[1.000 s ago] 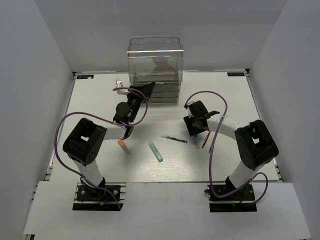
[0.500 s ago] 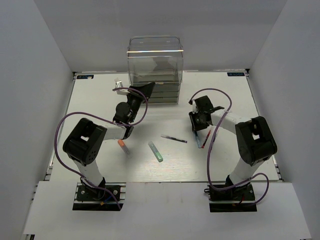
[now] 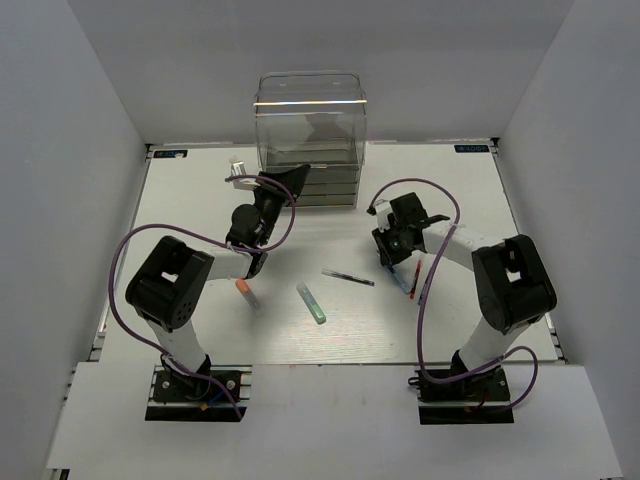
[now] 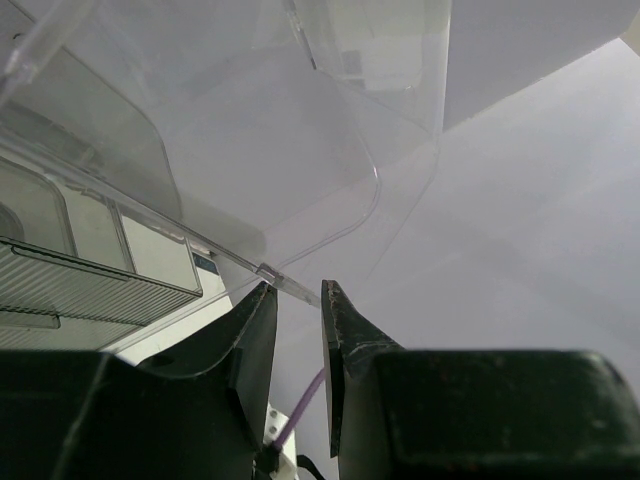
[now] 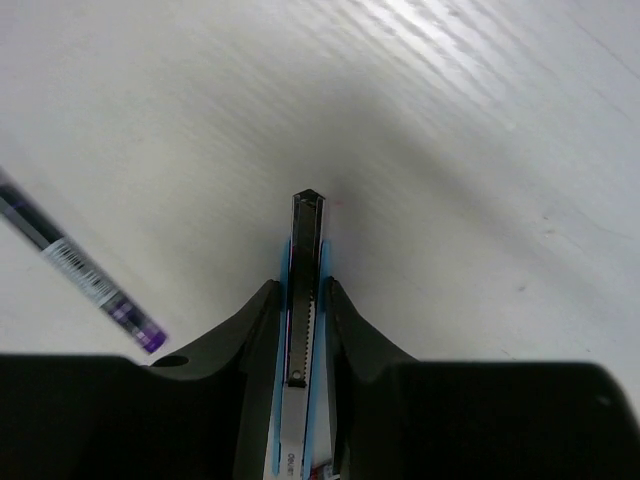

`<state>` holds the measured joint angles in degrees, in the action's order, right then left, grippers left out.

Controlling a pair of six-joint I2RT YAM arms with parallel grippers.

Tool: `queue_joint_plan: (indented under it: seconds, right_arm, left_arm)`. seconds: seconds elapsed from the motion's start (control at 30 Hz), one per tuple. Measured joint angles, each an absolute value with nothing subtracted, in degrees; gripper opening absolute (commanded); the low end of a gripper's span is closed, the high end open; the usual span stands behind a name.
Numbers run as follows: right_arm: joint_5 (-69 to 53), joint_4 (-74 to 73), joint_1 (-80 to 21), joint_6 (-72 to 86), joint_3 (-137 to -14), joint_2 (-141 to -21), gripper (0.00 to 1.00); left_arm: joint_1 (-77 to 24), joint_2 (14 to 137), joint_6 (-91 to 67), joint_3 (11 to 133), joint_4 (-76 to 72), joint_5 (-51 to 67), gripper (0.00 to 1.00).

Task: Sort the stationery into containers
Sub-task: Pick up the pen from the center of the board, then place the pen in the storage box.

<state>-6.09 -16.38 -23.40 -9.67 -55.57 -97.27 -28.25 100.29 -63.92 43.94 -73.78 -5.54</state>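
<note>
The containers are the drawers of a clear plastic unit (image 3: 310, 125) at the back centre. My left gripper (image 3: 287, 180) (image 4: 298, 292) is at its left front, jaws narrowly apart with the thin lip of a clear drawer (image 4: 250, 190) across their tips. My right gripper (image 3: 398, 250) (image 5: 305, 290) is low over the table, shut on a blue cutter (image 5: 306, 230) (image 3: 402, 281) that lies lengthwise between the fingers. A red pen (image 3: 413, 283) lies beside it. A thin dark pen (image 3: 348, 277) (image 5: 80, 275), a green-tipped marker (image 3: 311, 302) and an orange-capped marker (image 3: 246, 291) lie mid-table.
White walls enclose the table (image 3: 200, 200) on three sides. Purple cables loop over both arms. The lower grey drawers (image 4: 70, 270) of the unit are pushed in.
The right gripper's jaws have narrowed onto the blue cutter, and its wrist has shifted slightly. The left arm has not moved.
</note>
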Motion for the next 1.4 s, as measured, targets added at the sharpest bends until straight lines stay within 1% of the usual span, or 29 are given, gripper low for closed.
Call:
queue_joint_plan:
  seconds: [0.03, 0.37, 0.63, 0.83, 1.13, 1.4]
  right_arm:
    - [-7.6, -16.5, -23.5, -11.0, -55.3, -96.8, 0.10]
    - [-22.4, -13.7, -24.3, -27.6, -55.2, -86.9, 0.08]
    - [-30.3, -12.7, -25.3, -45.2, -56.1, -85.7, 0.08]
    - [-30.5, -7.4, -27.7, -58.3, -56.7, -85.6, 0.07]
    - [-27.2, 8.3, -30.9, -72.0, -56.4, -85.6, 0.06]
    - [-31.8, 14.9, -31.6, -81.6, -54.6, -85.6, 0.03]
  left_arm:
    - [-28.3, 100.3, -63.9, 43.9, -73.8, -5.5, 0.35]
    - [-28.3, 100.3, -63.9, 43.9, -73.8, -5.5, 0.35]
    - [-28.3, 100.3, -63.9, 43.9, -73.8, -5.5, 0.35]
    - [-28.3, 100.3, -63.9, 43.9, -73.8, -5.5, 0.35]
    - [-28.3, 100.3, -63.9, 43.9, -73.8, -5.5, 0.35]
    - [-28.3, 100.3, -63.9, 43.9, -73.8, -5.5, 0.35]
